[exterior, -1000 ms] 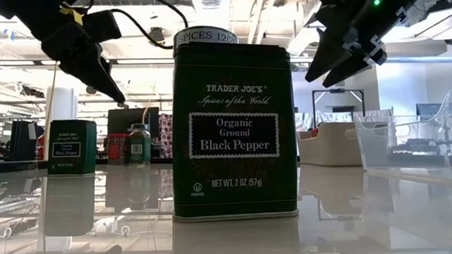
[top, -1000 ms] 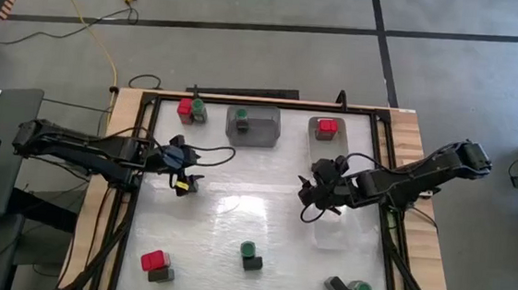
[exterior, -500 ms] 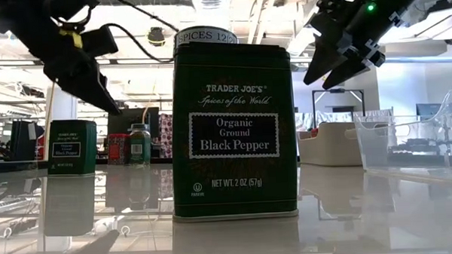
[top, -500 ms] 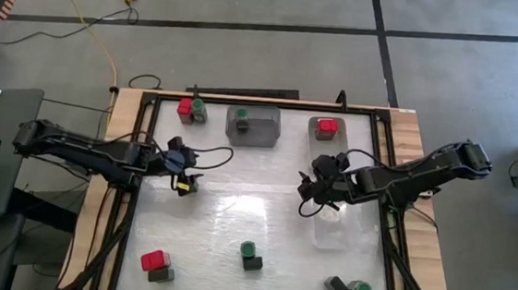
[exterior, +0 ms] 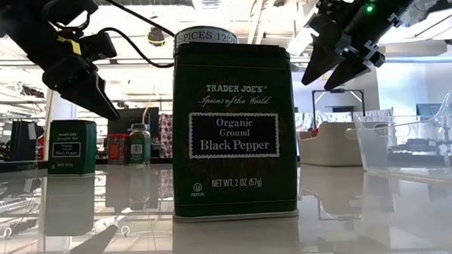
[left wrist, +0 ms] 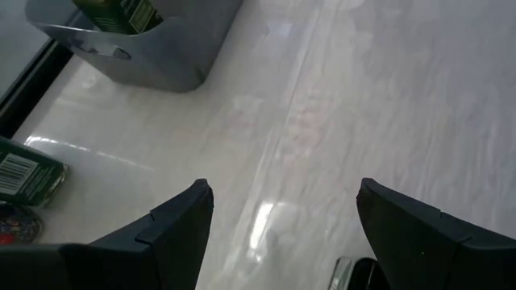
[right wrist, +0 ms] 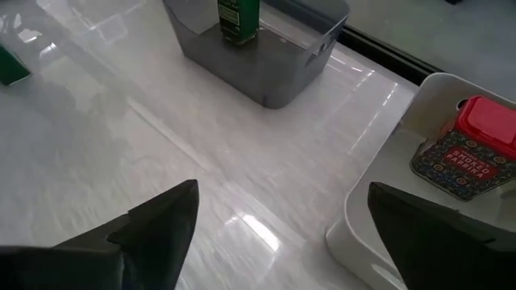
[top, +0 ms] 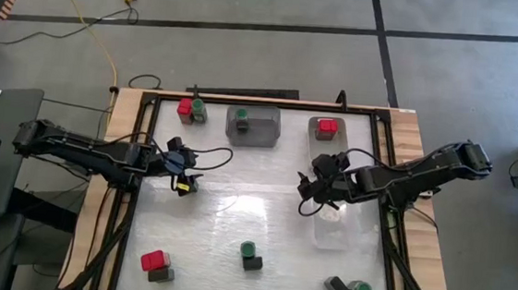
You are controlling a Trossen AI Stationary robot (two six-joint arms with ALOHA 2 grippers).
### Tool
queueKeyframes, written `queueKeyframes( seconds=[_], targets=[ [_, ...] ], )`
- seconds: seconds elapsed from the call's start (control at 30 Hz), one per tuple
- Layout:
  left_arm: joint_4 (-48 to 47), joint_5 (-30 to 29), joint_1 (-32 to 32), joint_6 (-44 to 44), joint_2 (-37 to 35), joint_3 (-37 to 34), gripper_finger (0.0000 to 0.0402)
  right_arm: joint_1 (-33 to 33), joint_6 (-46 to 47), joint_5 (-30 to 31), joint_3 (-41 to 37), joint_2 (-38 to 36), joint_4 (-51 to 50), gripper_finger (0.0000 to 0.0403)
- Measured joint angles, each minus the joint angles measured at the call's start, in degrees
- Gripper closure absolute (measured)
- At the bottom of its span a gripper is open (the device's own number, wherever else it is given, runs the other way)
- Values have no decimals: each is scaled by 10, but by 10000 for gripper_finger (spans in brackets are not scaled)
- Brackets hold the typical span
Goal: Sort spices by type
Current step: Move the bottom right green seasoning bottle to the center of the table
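— Why do you hang your right gripper (top: 314, 198) beside the clear plastic tray (top: 336, 233)?

— Its fingers stand wide with nothing between them. The white tray already holds a red-topped boxy spice tin (right wrist: 469, 152), so I judge reds belong there.

— And your left gripper (top: 184, 185)?

— Spread wide too, holding nothing, above bare table. A green-lidded round jar (top: 242, 118) sits in the grey tray (top: 269, 132); other spices wait along the near edge.

Lab: concrete floor (top: 252, 1), yellow cable (top: 84, 20), framed robot table (top: 262, 229).

Left gripper (top: 184, 185) hovering mid-left, fingers spread; right gripper (top: 311, 198) raised centre-right, fingers spread, nothing held.
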Motion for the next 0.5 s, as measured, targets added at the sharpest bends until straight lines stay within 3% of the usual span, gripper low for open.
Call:
queueKeyframes(
  seconds=[0.5],
  targets=[
    [-1, 0, 0, 0, 0, 0, 107, -16, -1, 0, 0, 0, -4, 18]
  ],
)
